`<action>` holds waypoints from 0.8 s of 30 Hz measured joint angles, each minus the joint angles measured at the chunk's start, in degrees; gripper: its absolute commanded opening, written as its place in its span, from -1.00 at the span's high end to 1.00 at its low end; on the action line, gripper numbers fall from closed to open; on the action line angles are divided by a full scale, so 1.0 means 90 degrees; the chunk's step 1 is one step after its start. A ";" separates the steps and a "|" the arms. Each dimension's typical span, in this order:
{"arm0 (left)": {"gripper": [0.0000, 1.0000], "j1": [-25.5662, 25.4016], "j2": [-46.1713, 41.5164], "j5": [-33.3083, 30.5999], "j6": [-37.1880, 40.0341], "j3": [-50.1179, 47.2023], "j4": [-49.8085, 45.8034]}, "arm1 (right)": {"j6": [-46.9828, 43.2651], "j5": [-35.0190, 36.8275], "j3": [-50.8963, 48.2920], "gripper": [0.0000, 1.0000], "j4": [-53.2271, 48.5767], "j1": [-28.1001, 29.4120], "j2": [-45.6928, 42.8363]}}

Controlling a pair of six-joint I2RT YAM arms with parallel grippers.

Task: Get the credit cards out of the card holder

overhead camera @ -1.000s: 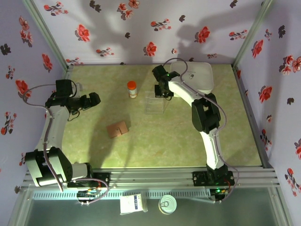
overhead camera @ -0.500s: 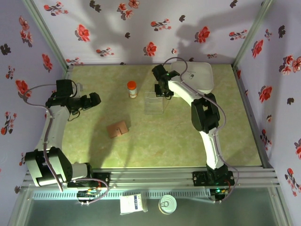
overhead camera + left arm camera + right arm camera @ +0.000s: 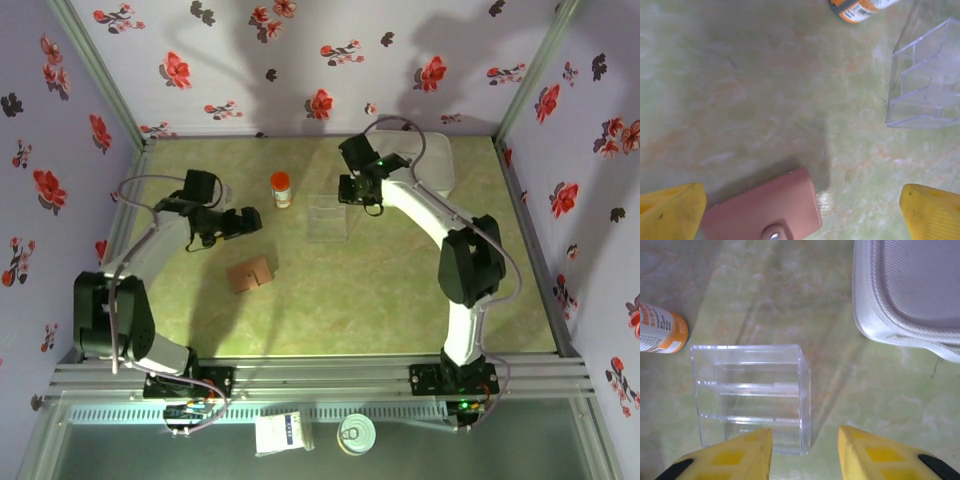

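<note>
card holder [image 3: 250,273]: closed, lower left of centre, just below my left tool [image 3: 243,222]
left tool: nearer, jaws wide, empty
right tool [image 3: 358,190]: farther, upper centre, partly open, empty

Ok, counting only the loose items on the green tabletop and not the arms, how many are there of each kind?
Brown card holder: 1
Orange-capped bottle: 1
Clear plastic tray: 1
White rounded case: 1
Total: 4
</note>
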 measured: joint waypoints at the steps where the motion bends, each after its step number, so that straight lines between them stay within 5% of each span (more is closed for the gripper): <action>1: -0.99 -0.0053 0.0158 0.0000 0.0000 0.0000 0.0061 | 0.0005 -0.0002 -0.0160 0.14 0.0063 0.0000 -0.0119; 9: -0.99 -0.0146 0.1054 0.0073 0.0041 -0.0005 0.0180 | 0.0017 0.0024 -0.1154 0.05 0.0384 -0.0002 -0.0578; 24: -0.99 -0.0593 0.1001 0.0109 0.0085 -0.0760 0.0180 | 0.0010 0.0024 -0.1474 0.00 0.0546 -0.0007 -0.0682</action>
